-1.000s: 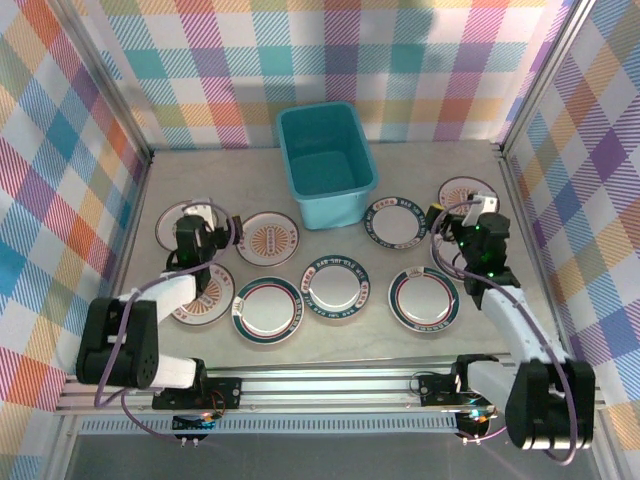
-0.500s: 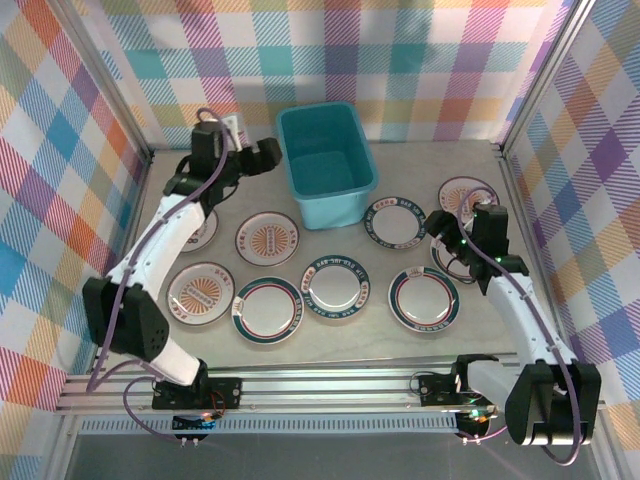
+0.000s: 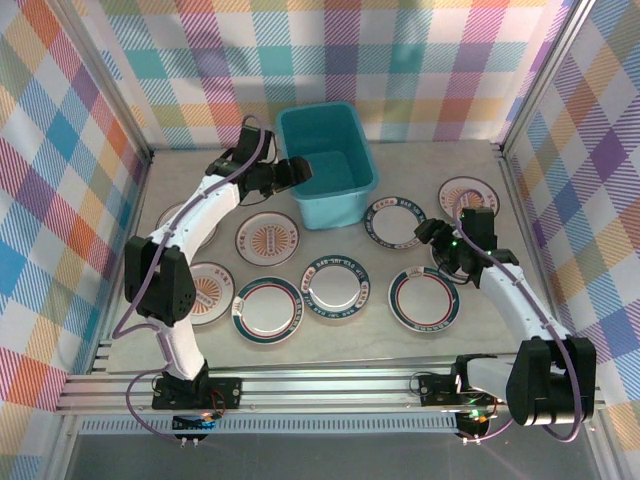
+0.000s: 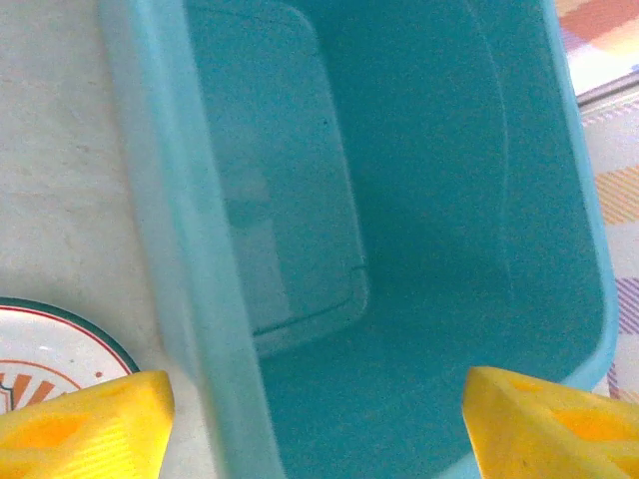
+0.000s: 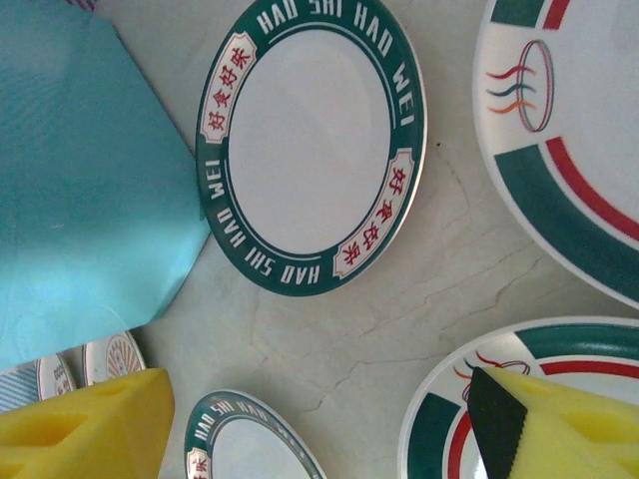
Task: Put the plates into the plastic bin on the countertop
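Observation:
The teal plastic bin (image 3: 325,165) stands at the back of the countertop (image 3: 360,335), and its inside (image 4: 419,200) holds nothing. My left gripper (image 3: 298,172) hovers open over the bin's front left wall (image 4: 165,230), one yellow finger (image 4: 85,424) outside and the other (image 4: 549,429) above the inside. Several plates lie flat on the countertop. My right gripper (image 3: 425,232) hangs open above bare counter beside a dark-rimmed lettered plate (image 5: 310,140) (image 3: 397,222), holding nothing. One of its fingers (image 5: 559,429) overlaps a teal-and-red plate (image 5: 449,409).
Sunburst plates (image 3: 267,238) (image 3: 207,292) lie left, one partly under my left arm. A teal-rimmed plate (image 3: 267,309), a dark-rimmed one (image 3: 338,284) and a teal-and-red one (image 3: 423,297) form the front row. Another plate (image 3: 466,192) sits far right. Plaid walls and rails frame the counter.
My left arm has swung from the left-hand plates up and right to the bin's front left corner. My right gripper has shifted left towards the dark-rimmed plate. No plate has moved.

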Robot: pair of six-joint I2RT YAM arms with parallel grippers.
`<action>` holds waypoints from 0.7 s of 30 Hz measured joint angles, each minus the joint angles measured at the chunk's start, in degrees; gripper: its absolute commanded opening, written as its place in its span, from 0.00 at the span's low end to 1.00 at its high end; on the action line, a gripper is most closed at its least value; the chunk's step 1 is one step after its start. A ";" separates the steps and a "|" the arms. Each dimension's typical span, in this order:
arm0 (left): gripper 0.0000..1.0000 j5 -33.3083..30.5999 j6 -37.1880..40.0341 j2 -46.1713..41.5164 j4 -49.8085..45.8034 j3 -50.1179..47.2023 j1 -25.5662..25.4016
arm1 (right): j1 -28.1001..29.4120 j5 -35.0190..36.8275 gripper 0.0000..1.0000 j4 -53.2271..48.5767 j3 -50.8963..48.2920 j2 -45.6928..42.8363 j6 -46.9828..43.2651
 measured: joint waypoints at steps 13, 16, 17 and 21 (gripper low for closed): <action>0.46 -1.20 1.81 1.18 -5.88 1.95 -0.90 | 0.63 -0.15 0.72 0.61 0.00 3.37 2.10; 0.46 -1.57 2.56 1.22 -7.17 1.97 -1.03 | 1.70 -0.04 0.68 1.20 0.00 5.18 3.23; 0.47 -1.62 2.71 1.25 -7.41 1.97 -1.09 | 1.97 0.04 0.67 1.38 0.02 5.68 3.58; 0.47 -1.97 3.17 2.14 -8.52 2.60 -1.16 | 3.19 1.46 0.63 2.10 0.02 8.26 5.35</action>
